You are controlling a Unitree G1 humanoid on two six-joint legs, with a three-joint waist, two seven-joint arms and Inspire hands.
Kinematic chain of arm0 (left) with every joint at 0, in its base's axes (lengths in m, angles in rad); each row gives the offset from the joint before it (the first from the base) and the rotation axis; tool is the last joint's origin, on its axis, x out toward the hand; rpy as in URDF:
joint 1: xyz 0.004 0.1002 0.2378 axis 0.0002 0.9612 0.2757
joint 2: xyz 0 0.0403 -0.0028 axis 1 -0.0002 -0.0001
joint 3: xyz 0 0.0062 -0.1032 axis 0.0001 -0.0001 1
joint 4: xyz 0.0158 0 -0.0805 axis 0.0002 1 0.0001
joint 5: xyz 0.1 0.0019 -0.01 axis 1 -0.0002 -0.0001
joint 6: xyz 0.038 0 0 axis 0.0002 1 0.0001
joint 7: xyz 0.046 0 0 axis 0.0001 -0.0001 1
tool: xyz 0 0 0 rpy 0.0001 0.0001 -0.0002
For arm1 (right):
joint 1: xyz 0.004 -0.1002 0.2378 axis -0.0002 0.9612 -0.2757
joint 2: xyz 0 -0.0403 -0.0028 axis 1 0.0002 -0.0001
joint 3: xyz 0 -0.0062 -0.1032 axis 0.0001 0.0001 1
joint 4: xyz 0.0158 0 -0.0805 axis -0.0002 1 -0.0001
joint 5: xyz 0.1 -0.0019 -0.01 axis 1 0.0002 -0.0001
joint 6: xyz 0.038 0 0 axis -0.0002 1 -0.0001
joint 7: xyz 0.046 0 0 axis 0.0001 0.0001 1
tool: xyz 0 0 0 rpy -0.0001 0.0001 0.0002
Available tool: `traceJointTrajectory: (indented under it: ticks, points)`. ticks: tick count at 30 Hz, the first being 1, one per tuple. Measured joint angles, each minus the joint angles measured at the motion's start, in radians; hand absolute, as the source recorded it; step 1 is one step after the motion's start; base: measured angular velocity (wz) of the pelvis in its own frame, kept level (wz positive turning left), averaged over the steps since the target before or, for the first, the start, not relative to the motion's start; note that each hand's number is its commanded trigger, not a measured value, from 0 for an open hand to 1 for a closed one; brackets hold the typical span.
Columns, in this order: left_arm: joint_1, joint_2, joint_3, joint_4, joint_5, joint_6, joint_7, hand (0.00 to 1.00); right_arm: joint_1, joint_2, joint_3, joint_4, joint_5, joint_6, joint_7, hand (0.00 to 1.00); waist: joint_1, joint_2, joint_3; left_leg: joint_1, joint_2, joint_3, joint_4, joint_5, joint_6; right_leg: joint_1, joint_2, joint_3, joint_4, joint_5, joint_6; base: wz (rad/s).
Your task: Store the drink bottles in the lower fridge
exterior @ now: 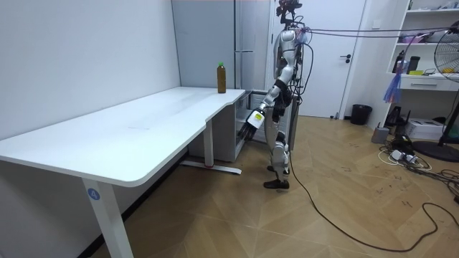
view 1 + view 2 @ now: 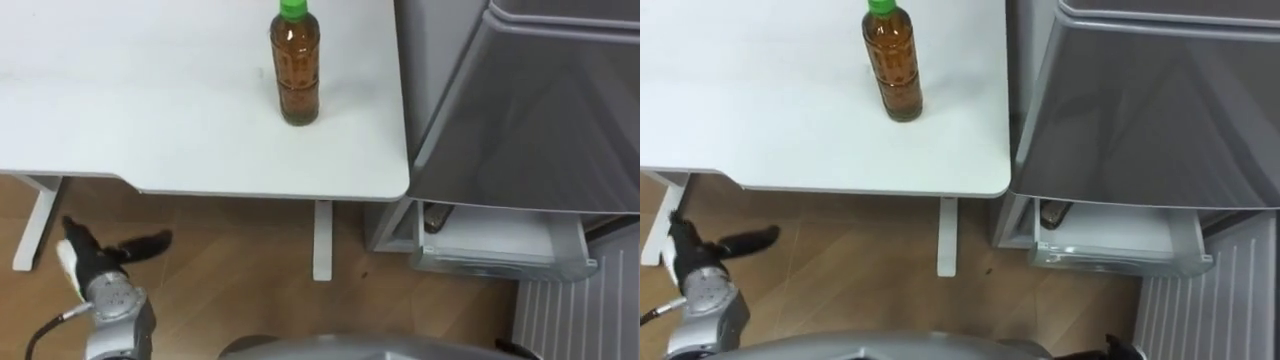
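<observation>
L hand [image 2: 105,255]: low, under table front edge, over the floor; fingers straight, slack, holding nothing.
Table [image 2: 150,120]: white, bare on the left.
Bottle [image 2: 297,70]: the drink; upright, green cap, brown liquid. Stands on the table's right part, near the fridge-side edge, well apart from the hand. Not picked up yet.
Fridge [image 2: 540,110]: grey, just right of the table, narrow gap between.
Drawer [image 2: 500,265]: lower one, pulled out, low by the floor; a dark item [image 2: 432,216] lies at its left end, can't tell what.
Stance: room view has the robot standing at the table corner, by the fridge.
Risk 1: bottle is tall and narrow, so a touch high up prob. tips it; a shove right could send it off the edge into the gap.
Risk 2: drawer sits low under the fridge front, so the bottle could catch its rim or slip on the way down.
</observation>
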Motion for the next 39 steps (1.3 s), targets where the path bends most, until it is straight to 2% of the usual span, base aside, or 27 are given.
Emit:
traceJointTrajectory:
  ticks: [2, 3, 6, 7, 9, 11, 13, 17, 20, 21, 23, 25, 29, 33, 39]
  points:
    - [0.002, 0.004, -0.001, -0.032, 0.013, -0.015, 0.062, 0.0, 0.0, 0.0, 0.0, -0.004, 0.001, -0.008, -0.002, 0.0, -0.001, -0.002, -0.0023, 0.001, 0.001, 0.0, 0.0, -0.001, -0.001, 0.003, 0.001, 0.001, 0.001, 0.0, 0.0, -0.07]
    - [0.01, -0.003, -0.001, -0.035, 0.012, -0.02, 0.092, 0.0, 0.0, 0.001, 0.0, -0.01, 0.001, -0.011, -0.002, 0.0, -0.002, 0.002, 0.0004, 0.001, 0.002, -0.001, 0.002, -0.003, -0.002, 0.004, 0.003, 0.001, 0.0, 0.001, -0.001, -0.04]
    - [0.017, -0.012, 0.003, -0.094, -0.003, -0.052, 0.187, 0.0, 0.011, 0.009, -0.002, -0.011, -0.003, -0.017, -0.002, 0.0, 0.002, 0.001, 0.0002, 0.002, 0.004, -0.017, 0.003, -0.006, -0.004, 0.005, 0.007, 0.0, 0.0, 0.001, -0.001, 0.03]
    - [0.023, -0.01, 0.004, -0.114, -0.003, -0.052, 0.207, 0.0, 0.009, 0.01, -0.003, -0.012, -0.008, -0.018, -0.002, 0.0, 0.001, 0.001, 0.0003, 0.002, 0.004, -0.02, 0.004, -0.006, -0.005, 0.007, 0.008, -0.001, -0.001, 0.001, -0.001, 0.03]
    - [0.033, -0.008, 0.005, -0.185, -0.005, -0.08, 0.264, 0.0, 0.011, 0.011, -0.003, -0.023, -0.017, -0.025, -0.004, 0.0, 0.001, 0.002, 0.0006, 0.0, 0.002, -0.042, 0.006, -0.007, -0.005, 0.009, 0.008, -0.013, -0.001, 0.001, -0.001, 0.1]
    - [0.034, -0.004, 0.006, -0.259, -0.014, -0.115, 0.301, 0.0, 0.012, 0.01, -0.002, -0.028, -0.017, -0.028, -0.004, 0.0, 0.008, 0.004, -0.0005, 0.003, 0.003, -0.042, 0.005, -0.007, -0.005, 0.009, 0.009, -0.013, -0.002, 0.001, -0.001, 0.01]
    - [0.033, 0.003, 0.012, -0.325, -0.006, -0.141, 0.324, 0.0, 0.009, 0.01, -0.001, -0.031, -0.016, -0.03, -0.006, 0.0, 0.015, 0.008, -0.0025, 0.011, 0.003, -0.041, 0.002, -0.007, -0.005, 0.011, 0.009, -0.009, -0.002, 0.001, -0.001, -0.09]
    - [0.033, 0.004, 0.071, -0.439, 0.047, -0.173, 0.35, 0.0, 0.023, 0.011, -0.005, -0.032, -0.021, -0.05, -0.007, 0.0, 0.02, 0.019, -0.0045, 0.018, 0.0, -0.048, 0.002, -0.007, -0.004, 0.023, 0.009, -0.008, -0.002, 0.001, -0.001, -0.03]
    - [0.031, 0.007, 0.086, -0.517, 0.066, -0.175, 0.349, 0.0, 0.034, 0.011, -0.015, -0.032, -0.029, -0.05, -0.001, 0.0, 0.005, 0.021, -0.0024, 0.019, -0.003, -0.075, 0.005, -0.007, -0.004, 0.026, 0.007, -0.028, -0.002, 0.001, -0.001, 0.14]
    - [0.031, 0.008, 0.086, -0.544, 0.065, -0.176, 0.345, 0.0, 0.036, 0.01, -0.015, -0.031, -0.029, -0.048, 0.005, 0.0, 0.005, 0.016, -0.0042, 0.019, -0.003, -0.073, 0.005, -0.007, -0.004, 0.025, 0.008, -0.028, -0.003, 0.001, -0.001, 0.04]
    - [0.031, 0.008, 0.079, -0.576, 0.062, -0.176, 0.322, 0.0, 0.036, 0.01, -0.021, -0.03, -0.028, -0.046, 0.017, 0.0, 0.003, 0.018, -0.001, 0.017, -0.003, -0.072, 0.007, -0.007, -0.004, 0.024, 0.007, -0.029, -0.005, -0.001, -0.004, -0.03]
    - [0.031, 0.008, 0.064, -0.607, 0.032, -0.176, 0.276, 0.0, 0.039, 0.01, -0.022, -0.028, -0.023, -0.046, 0.032, 0.0, 0.0, 0.015, -0.0021, 0.016, -0.004, -0.072, 0.008, -0.007, -0.004, 0.029, 0.007, -0.029, -0.014, -0.002, -0.008, 0.02]
    - [0.03, 0.008, 0.005, -0.696, -0.085, -0.175, 0.16, 0.0, 0.01, 0.011, -0.022, -0.001, -0.041, -0.044, 0.055, 0.0, -0.028, 0.008, -0.0017, 0.009, -0.004, -0.078, 0.009, -0.007, -0.005, 0.03, 0.007, -0.032, -0.016, -0.002, -0.009, 0.04]
    - [0.012, 0.008, -0.061, -0.712, -0.111, -0.135, -0.002, 0.0, -0.012, 0.011, -0.023, 0.001, -0.079, -0.037, 0.055, 0.0, -0.046, 0.007, -0.001, 0.002, -0.004, -0.078, 0.009, -0.007, -0.005, 0.027, 0.008, -0.026, -0.015, -0.002, -0.009, 0.0]
    - [-0.031, 0.008, -0.129, -0.73, -0.112, -0.107, -0.17, 0.0, -0.019, 0.007, -0.022, -0.009, -0.092, -0.038, 0.068, 0.0, -0.056, 0.012, 0.0018, -0.007, -0.002, -0.07, 0.006, -0.007, -0.005, 0.01, 0.009, -0.025, -0.009, -0.002, -0.009, -0.01]
